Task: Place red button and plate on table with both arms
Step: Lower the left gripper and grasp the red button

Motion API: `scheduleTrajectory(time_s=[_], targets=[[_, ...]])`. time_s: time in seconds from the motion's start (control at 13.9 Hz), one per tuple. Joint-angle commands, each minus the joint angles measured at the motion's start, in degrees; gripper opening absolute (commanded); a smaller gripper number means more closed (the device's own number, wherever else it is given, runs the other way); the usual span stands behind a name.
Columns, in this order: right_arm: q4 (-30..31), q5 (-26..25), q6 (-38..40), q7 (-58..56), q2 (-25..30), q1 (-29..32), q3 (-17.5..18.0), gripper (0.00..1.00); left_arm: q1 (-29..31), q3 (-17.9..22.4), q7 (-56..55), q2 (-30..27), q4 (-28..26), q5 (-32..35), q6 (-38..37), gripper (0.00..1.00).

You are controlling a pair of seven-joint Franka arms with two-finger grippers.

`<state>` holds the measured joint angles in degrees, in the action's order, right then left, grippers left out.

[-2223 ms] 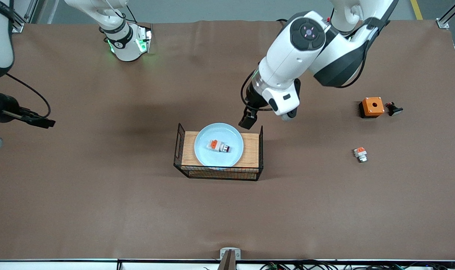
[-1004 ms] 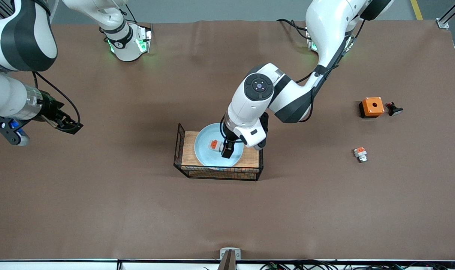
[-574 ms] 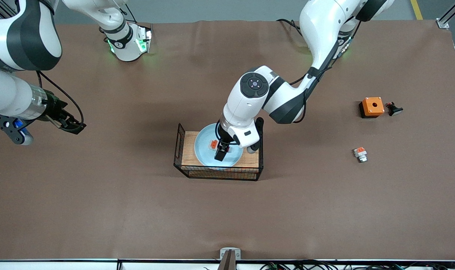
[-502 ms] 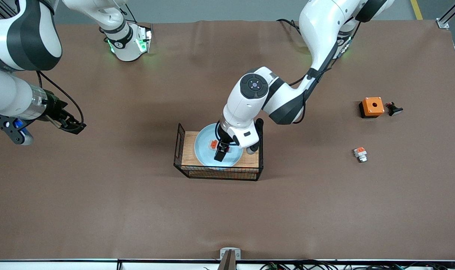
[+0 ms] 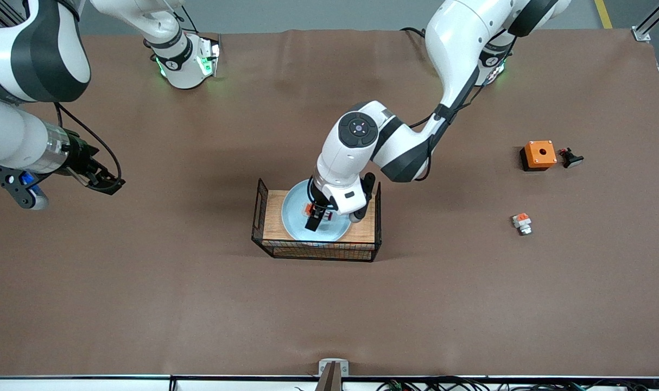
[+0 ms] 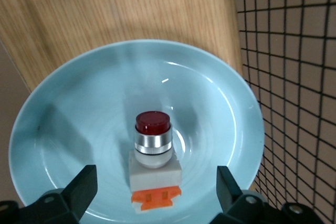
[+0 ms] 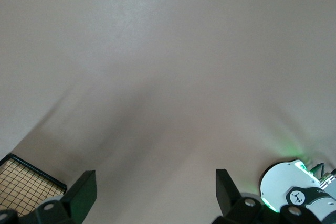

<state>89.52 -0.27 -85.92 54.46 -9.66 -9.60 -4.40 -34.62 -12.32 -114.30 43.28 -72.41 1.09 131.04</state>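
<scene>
The pale-blue plate [image 5: 292, 216] sits on the wood-topped wire rack [image 5: 316, 251] in the middle of the brown table [image 5: 199, 309]. The red button [image 5: 309, 208] lies in the plate, mostly covered by the left arm's hand. In the left wrist view the button [image 6: 154, 162] lies in the plate [image 6: 68, 124] with its red tip away from the camera. My left gripper [image 6: 155, 183] is open, with one finger on each side of the button's orange end and not touching it. My right gripper [image 5: 106, 183] is open and empty over bare table at the right arm's end.
An orange box with a hole [image 5: 538, 154], a small black piece [image 5: 571, 158] and an orange-and-white piece with a grey tip [image 5: 521, 222] lie at the left arm's end. The rack's wire end walls [image 6: 294, 77] stand beside the plate. The right wrist view shows a rack corner [image 7: 23, 183].
My left gripper came down from beside the rack onto the plate and now straddles the button. My right arm swung in a little, then stayed still.
</scene>
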Motion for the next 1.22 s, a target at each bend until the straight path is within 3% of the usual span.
scheduleTrajectory(time_s=[0.0,0.5,0.86,1.15], targets=[[0.4,0.4,0.1,1.3,0.6,-0.9,-0.4,1.00,-0.7,0.7,0.2,1.4,1.6,1.3,0.4,0.98],[0.1,0.3,-0.4,4.8,0.3,-2.5,-0.4,1.00,-0.6,0.6,0.2,1.4,1.5,1.2,0.4,0.37],[-0.3,4.1,-2.0,14.9,1.1,-7.2,-0.3,1.00,0.0,0.5,0.1,-0.5,1.6,0.9,-0.3,0.30],[-0.2,5.9,-2.8,24.9,1.5,-12.2,-0.3,1.00,0.7,0.5,0.2,-4.9,1.5,0.8,-6.6,0.30]])
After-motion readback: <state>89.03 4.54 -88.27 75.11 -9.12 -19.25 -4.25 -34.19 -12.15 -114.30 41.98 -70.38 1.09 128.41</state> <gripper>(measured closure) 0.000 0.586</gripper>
